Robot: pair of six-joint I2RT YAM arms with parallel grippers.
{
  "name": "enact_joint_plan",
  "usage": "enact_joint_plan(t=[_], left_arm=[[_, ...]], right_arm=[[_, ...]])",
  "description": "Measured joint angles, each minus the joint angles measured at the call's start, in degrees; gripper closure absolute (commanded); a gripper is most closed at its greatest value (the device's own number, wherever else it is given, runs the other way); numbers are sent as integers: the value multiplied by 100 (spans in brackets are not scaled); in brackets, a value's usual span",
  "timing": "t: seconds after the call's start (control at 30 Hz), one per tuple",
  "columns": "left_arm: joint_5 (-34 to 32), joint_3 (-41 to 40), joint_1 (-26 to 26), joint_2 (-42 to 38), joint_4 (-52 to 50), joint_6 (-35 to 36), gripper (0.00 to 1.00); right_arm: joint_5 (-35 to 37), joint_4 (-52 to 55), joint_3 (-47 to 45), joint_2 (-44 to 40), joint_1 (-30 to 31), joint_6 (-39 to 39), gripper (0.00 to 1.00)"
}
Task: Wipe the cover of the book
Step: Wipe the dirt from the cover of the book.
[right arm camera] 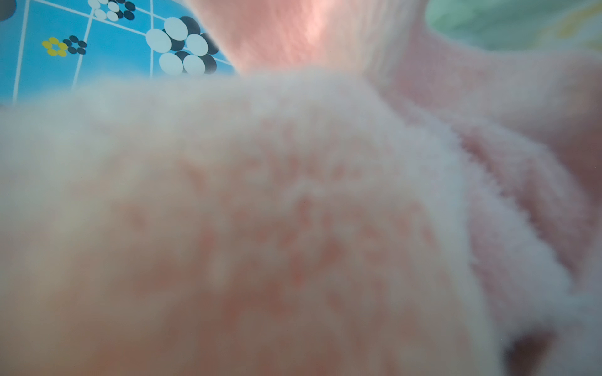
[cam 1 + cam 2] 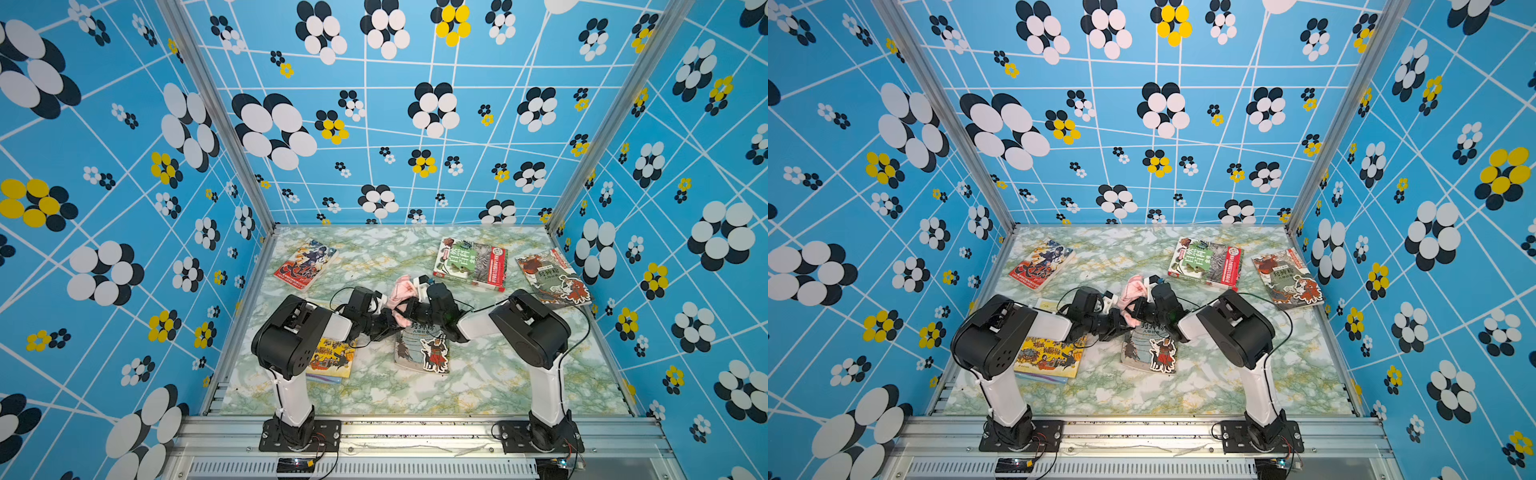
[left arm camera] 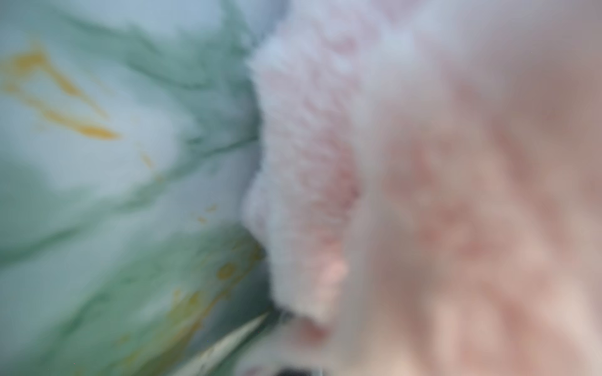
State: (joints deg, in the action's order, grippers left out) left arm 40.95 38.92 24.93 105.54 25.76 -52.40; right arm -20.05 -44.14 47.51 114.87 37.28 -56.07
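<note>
Fluffy pink cloth (image 3: pixel 423 195) fills most of my left wrist view, soft and out of focus, with a strip of green-veined marble counter (image 3: pixel 97 169) beside it. My right wrist shows the same: cloth pressed against the lens, with a corner of blue flowered wall (image 1: pixel 107 58) past it. Neither wrist view shows my fingers themselves.

In both top views, my left fingers (image 2: pixel 391 303) and my right fingers (image 2: pixel 408 313) sit close together over the middle of the counter. Both pairs are nearly closed with the cloth bunched between them. One clump rises on the far side of the fingers and another hangs on the near side. Both pairs look to be gripping it, though the fabric hides the tips.

Under that nearer clump, and reaching from the fingers back toward my bases, lies the book (image 2: pixel 422 351). It has a grey cover with a red-robed figure and lies flat on the counter. Its far edge is beneath my right fingers. Whether the cloth touches the cover I cannot tell.

Left of my left fingers, partly under that forearm, lies a yellow picture book (image 2: pixel 332 358). Beyond the fingers a red-covered book (image 2: pixel 305 264) lies off to the left and a green nature encyclopedia (image 2: pixel 469 262) to the right. Past that, near the right wall, is a second illustrated book (image 2: pixel 552 279).
</note>
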Motion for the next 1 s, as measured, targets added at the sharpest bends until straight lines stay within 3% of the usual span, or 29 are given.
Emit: enact_joint_plan(t=[0.1,0.27,0.47,0.6,0.63,0.73,0.83,0.9,1.0], left_arm=[[-9,0,-11,0,20,15,100],[-31,-4,-15,0,57,50,100],[-81,-94,-31,-2,208,48,100],[-72,-179,-55,-4,372,-13,100],[-72,-181,-55,-4,387,-15,97],[-79,-184,-68,-7,417,-13,70],[-162,-98,-168,-68,516,-17,51],[-219,50,-240,-66,487,55,43],[-289,442,-341,61,181,243,40]], right_arm=[[-72,57,-511,-361,-509,122,100],[354,960,-575,-837,-955,627,100],[776,1707,-542,-1158,-828,1110,100],[1021,1906,-1084,-1711,-525,1178,100],[1062,2026,-1285,-1967,-446,1191,100],[1169,2612,-1646,-2594,-295,1276,100],[1244,3067,-1694,-2863,-262,1412,100],[1257,3198,-1659,-2887,-262,1493,100],[1246,3353,-1515,-2787,-275,1589,100]])
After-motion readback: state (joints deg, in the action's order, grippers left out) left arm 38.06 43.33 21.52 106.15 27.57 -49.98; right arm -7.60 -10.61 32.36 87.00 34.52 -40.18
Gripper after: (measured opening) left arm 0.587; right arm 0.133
